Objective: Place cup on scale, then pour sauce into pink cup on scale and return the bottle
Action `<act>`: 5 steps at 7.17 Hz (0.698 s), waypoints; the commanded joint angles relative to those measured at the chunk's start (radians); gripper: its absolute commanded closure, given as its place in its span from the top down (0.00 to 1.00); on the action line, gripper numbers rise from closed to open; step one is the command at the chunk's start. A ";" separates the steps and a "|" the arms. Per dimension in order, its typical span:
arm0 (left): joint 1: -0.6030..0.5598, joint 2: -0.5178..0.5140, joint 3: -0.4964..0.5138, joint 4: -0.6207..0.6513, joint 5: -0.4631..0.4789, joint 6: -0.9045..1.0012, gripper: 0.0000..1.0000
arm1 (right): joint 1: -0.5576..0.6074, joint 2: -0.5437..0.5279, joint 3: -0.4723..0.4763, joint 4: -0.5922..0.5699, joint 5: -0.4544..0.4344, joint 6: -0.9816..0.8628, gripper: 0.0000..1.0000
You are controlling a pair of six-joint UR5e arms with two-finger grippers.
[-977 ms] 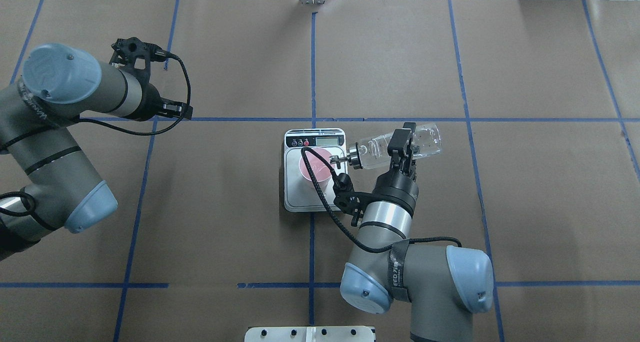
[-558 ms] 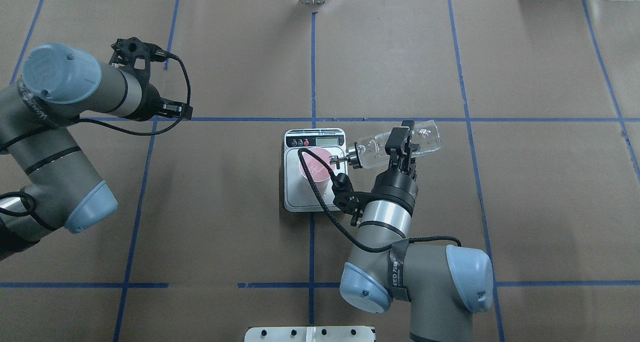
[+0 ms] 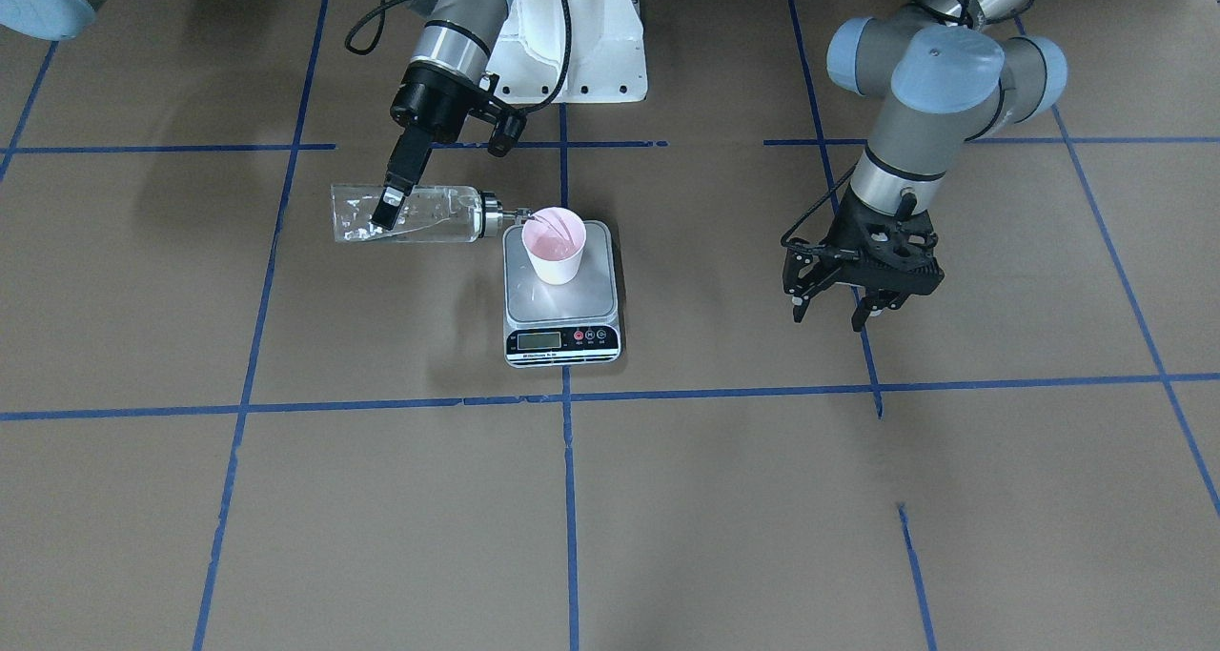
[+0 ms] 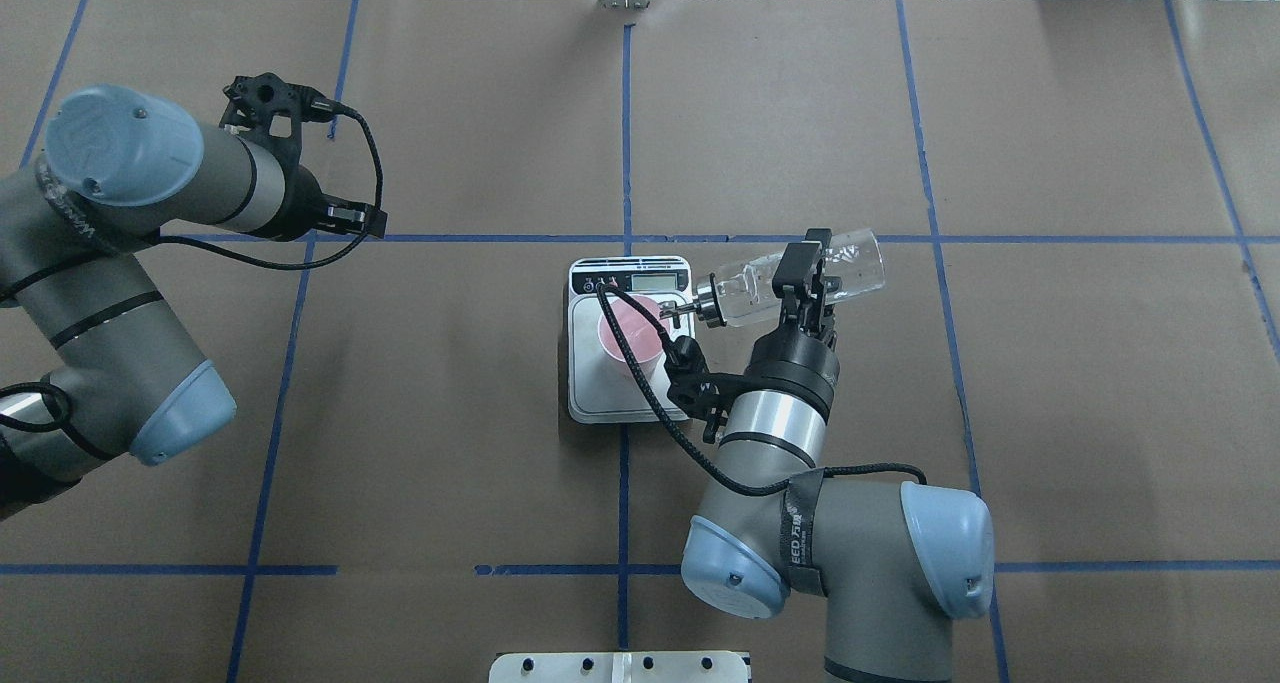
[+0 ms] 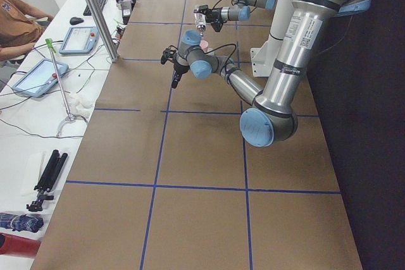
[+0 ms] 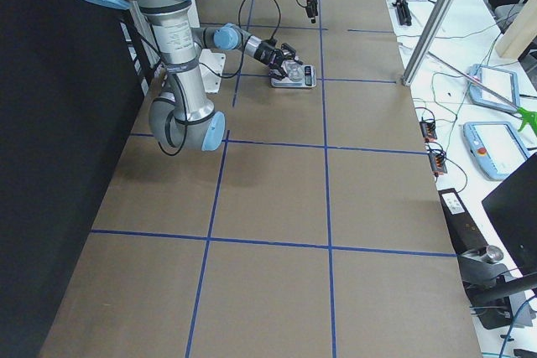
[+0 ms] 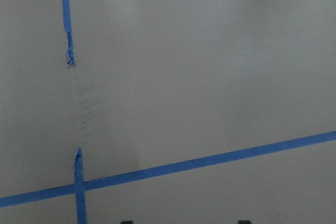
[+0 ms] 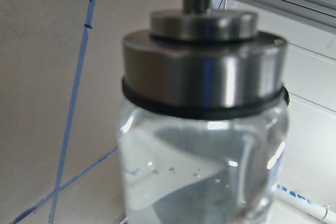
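Glass bottle (image 3: 434,214) is lying nearly level, clamped in my right hand (image 3: 389,214), spout over the pink cup (image 3: 554,248) on the scale (image 3: 534,300), possibly pouring. My left hand (image 3: 829,319) is hanging open and empty, well apart.

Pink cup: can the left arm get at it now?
Probably yes. The left gripper hangs open, with bare table between it and the cup on the scale. The bottle, in the right gripper, is held at the opposite side, its spout over the rim.
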 commanded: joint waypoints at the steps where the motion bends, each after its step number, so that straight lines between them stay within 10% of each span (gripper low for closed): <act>1: 0.000 -0.001 -0.001 0.000 -0.001 0.000 0.73 | 0.003 -0.004 0.020 0.002 0.001 0.013 0.00; 5: 0.000 -0.006 0.001 0.000 -0.001 0.000 0.73 | 0.007 -0.011 0.037 0.017 0.014 0.099 0.00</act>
